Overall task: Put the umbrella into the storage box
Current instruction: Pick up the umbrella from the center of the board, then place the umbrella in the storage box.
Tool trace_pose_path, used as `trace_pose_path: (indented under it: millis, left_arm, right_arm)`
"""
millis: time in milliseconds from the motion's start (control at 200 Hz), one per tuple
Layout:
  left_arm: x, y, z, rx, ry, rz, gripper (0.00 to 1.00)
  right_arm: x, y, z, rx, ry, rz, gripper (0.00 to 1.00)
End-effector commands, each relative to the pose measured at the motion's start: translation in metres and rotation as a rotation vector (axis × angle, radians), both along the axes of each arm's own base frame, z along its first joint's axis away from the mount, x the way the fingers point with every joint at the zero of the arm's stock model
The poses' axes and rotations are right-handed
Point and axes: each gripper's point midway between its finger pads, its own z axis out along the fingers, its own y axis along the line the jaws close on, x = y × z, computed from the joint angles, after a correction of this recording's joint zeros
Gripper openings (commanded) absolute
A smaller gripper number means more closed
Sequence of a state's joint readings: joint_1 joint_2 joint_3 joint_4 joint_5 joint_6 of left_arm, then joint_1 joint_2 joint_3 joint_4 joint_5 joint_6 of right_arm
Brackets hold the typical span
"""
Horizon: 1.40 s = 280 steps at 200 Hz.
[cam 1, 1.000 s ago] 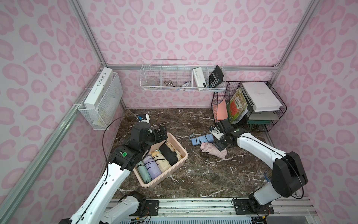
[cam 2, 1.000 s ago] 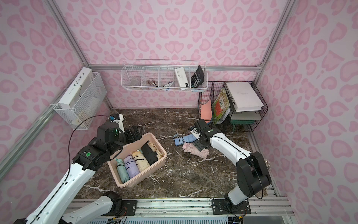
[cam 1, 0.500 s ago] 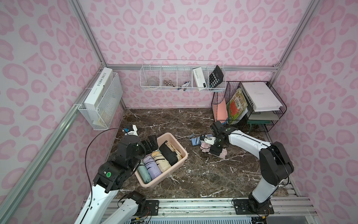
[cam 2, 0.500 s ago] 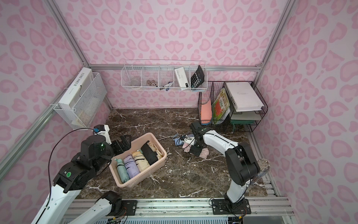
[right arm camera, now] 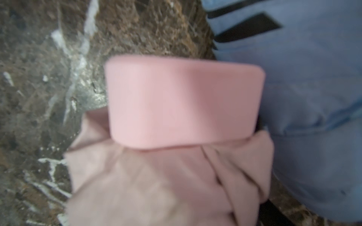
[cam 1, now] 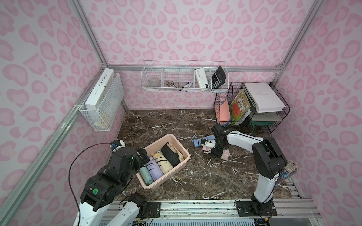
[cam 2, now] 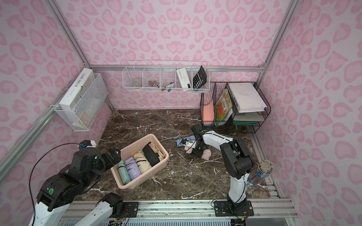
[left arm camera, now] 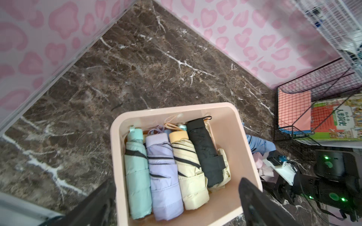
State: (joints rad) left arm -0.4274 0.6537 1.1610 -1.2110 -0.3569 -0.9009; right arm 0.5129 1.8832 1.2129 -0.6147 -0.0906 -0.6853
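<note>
Reaching for pink umbrella (right arm camera: 184, 101) w/ R gripper (cam 1: 216, 152)

The pink umbrella lies flat on marble top (cam 1: 195, 176), well right of storage box (cam 1: 172, 174). Long axis runs roughly across table, handle end looks twd box. Blue umbrella (cam 1: 199, 141) is just beside it, wall side. R gripper sits right over its middle; jaws hidden, can't tell if spread or closed. L gripper (cam 1: 143, 155) gapes wide, empty, at box's left end, so R is far nearer.

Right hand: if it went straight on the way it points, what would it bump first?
Probably the pink folded umbrella. The right hand points down at it, and the right wrist view shows it straight ahead and very close. The blue folded umbrella lies just beside that line.
</note>
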Motion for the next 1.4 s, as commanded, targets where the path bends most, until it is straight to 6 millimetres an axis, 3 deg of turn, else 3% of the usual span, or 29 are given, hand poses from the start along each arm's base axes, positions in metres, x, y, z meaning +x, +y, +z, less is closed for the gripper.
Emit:
trace_pose_path:
  millis: [0, 120, 300, 450, 645, 910, 1155, 1240, 1255, 1265, 1270, 1395]
  left_arm:
    - [-0.024, 0.014, -0.023, -0.014, 0.116, 0.095, 0.98]
    - [-0.044, 0.028, -0.035, 0.0, 0.185, 0.174, 0.98]
    - [-0.062, 0.044, -0.044, 0.046, 0.241, 0.238, 0.99]
    - [-0.06, 0.038, -0.058, 0.042, 0.288, 0.227, 0.99]
    - [-0.056, 0.028, -0.087, 0.021, 0.341, 0.219, 0.98]
    - [-0.056, 0.02, -0.119, -0.026, 0.379, 0.226, 0.97]
    - [-0.056, 0.021, -0.123, -0.002, 0.387, 0.205, 0.91]
    - [-0.055, 0.02, -0.126, 0.003, 0.386, 0.196, 0.89]
    - [-0.055, 0.02, -0.127, 0.004, 0.386, 0.194, 0.88]
    - [-0.055, 0.02, -0.127, 0.004, 0.385, 0.194, 0.88]
    - [-0.055, 0.02, -0.127, 0.004, 0.385, 0.194, 0.88]
    - [-0.051, 0.018, -0.129, 0.01, 0.379, 0.174, 0.81]
  right_arm:
    - [0.002, 0.001, -0.006, -0.001, -0.01, 0.006, 0.73]
    - [0.002, 0.001, -0.006, 0.001, -0.017, -0.001, 0.61]
    - [-0.002, 0.005, 0.009, 0.044, -0.036, -0.009, 0.32]
    - [-0.004, 0.015, 0.043, 0.138, -0.068, -0.048, 0.17]
    - [-0.021, 0.039, 0.094, 0.309, -0.047, -0.139, 0.07]
    - [-0.061, 0.094, 0.16, 0.551, 0.053, -0.199, 0.0]
    - [-0.085, 0.175, 0.236, 0.78, 0.141, -0.242, 0.0]
    - [-0.096, 0.209, 0.244, 0.784, 0.204, -0.246, 0.0]
    - [-0.096, 0.215, 0.235, 0.762, 0.222, -0.259, 0.0]
    - [-0.098, 0.219, 0.244, 0.776, 0.218, -0.254, 0.0]
    - [-0.097, 0.22, 0.237, 0.759, 0.228, -0.262, 0.0]
    - [-0.102, 0.259, 0.23, 0.718, 0.278, -0.296, 0.0]
